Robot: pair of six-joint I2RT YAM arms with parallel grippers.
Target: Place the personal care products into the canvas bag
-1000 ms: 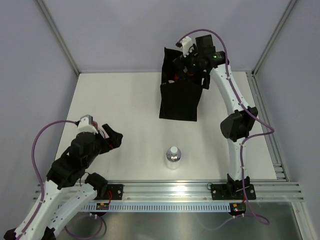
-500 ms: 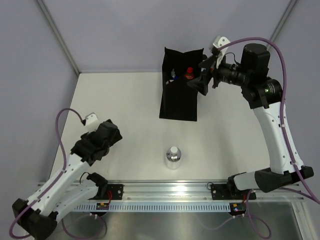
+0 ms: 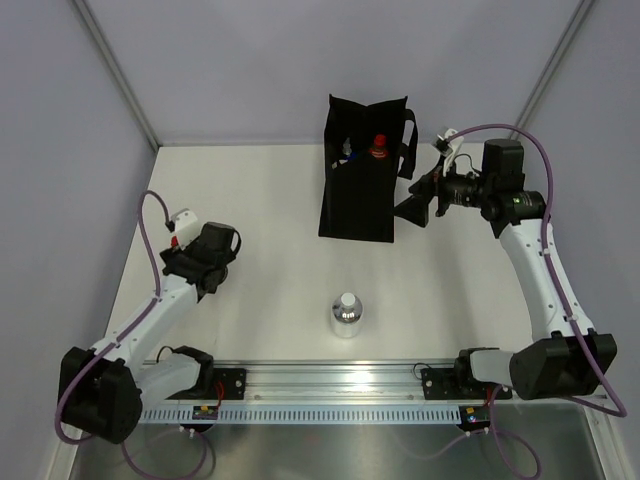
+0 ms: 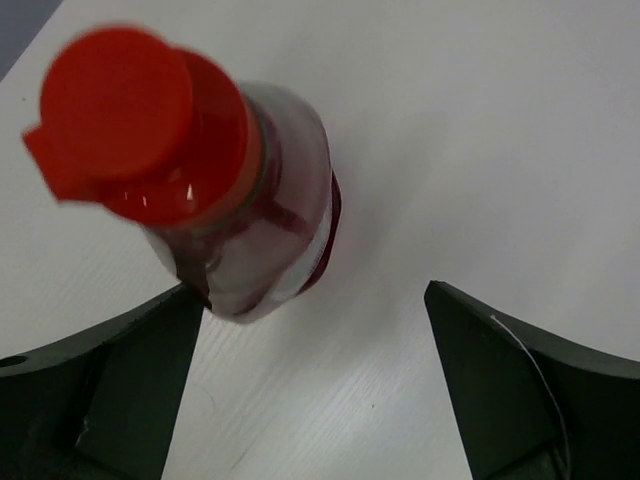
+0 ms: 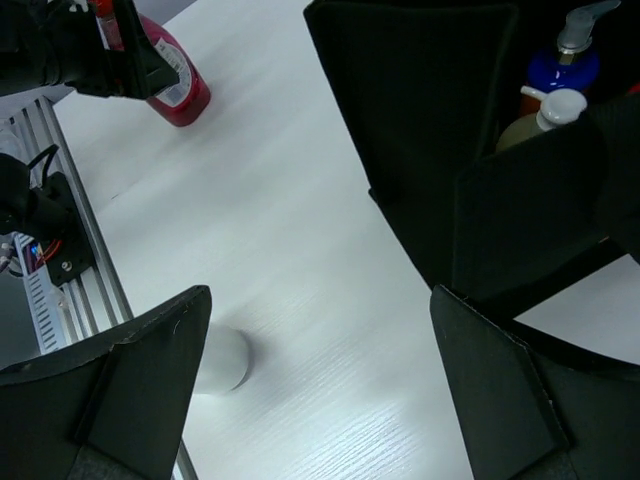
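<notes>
Framing the red plastic bottle with the spread-open left hand, ready to grasp. Parking the open, empty right hand beside the black canvas bag, clear of its mouth.

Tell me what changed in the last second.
Right tool pulled back from above the bag and swung to its right, open and empty. Left tool lowered toward the table, open around the red bottle. Bag and clear bottle stayed put.
</notes>
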